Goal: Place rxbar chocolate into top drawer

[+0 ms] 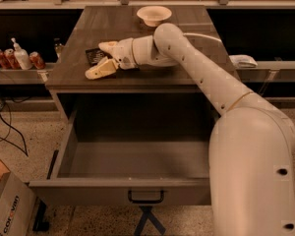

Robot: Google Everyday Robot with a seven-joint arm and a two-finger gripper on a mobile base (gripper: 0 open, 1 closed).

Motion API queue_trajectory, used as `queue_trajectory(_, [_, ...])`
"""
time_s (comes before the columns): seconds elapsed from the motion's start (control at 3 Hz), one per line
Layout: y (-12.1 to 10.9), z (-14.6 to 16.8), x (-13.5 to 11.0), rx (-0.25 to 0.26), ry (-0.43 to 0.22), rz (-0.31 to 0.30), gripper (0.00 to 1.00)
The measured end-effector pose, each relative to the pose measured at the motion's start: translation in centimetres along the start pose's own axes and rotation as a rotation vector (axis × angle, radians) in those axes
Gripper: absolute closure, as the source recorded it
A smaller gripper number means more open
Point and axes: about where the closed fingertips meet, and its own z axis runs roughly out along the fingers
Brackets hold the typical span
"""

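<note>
The rxbar chocolate [94, 56] is a small flat black wrapper lying on the left part of the wooden counter top [137, 28]. My gripper [103, 59] is open, one cream finger above the bar's right end and the other [99, 71] below it, so the bar lies between them. The top drawer [132, 166] is pulled out wide below the counter, empty inside, with its dark pull handle [145, 196] at the front centre.
A cream bowl [154, 14] stands at the back of the counter. Cans and a pump bottle [19, 57] sit on a shelf at the left. A cardboard box [7, 208] and cables lie on the floor at lower left. My arm spans the right side.
</note>
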Motion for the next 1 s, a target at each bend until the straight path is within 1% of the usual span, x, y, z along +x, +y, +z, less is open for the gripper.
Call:
queue_trajectory(0.33, [-0.12,-0.09,0.23,0.008,-0.002,0.006,0.42])
queue_trajectory(0.67, [-0.15,-0.15,0.27,0.009,-0.003,0.005,0.64])
queue_trajectory(1.0, [0.03,-0.51,-0.03,0.009,0.000,-0.005,0.89])
